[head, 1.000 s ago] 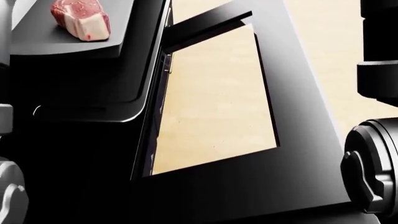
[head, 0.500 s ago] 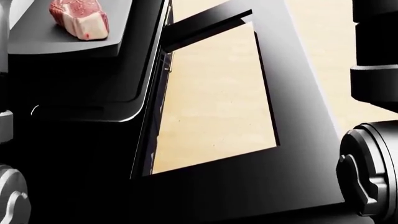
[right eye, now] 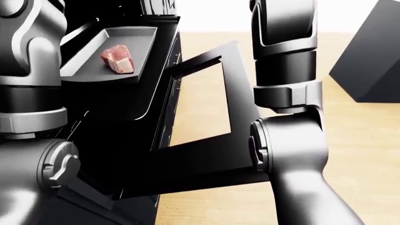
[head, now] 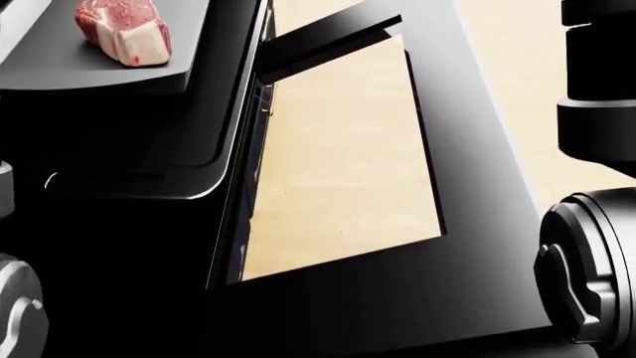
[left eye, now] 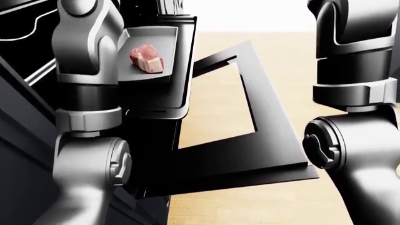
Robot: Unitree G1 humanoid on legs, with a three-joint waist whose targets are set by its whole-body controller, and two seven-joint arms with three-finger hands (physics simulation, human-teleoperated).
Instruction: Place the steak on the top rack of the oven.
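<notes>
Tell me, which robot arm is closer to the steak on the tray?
The left arm, probably. In the left-eye view it rises right beside the tray holding the steak, while the right arm stands across the open oven door. Neither hand shows.

tray (right eye: 134, 37): grey, upper left | floor (right eye: 362, 140): light wood | block (right eye: 369, 65): dark, upper right

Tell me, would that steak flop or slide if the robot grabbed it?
The steak looks like a thick, chunky cut, so it would probably sag only slightly. Its raw surface may be slippery. Lying flat on the tray, it seems unlikely to roll.
</notes>
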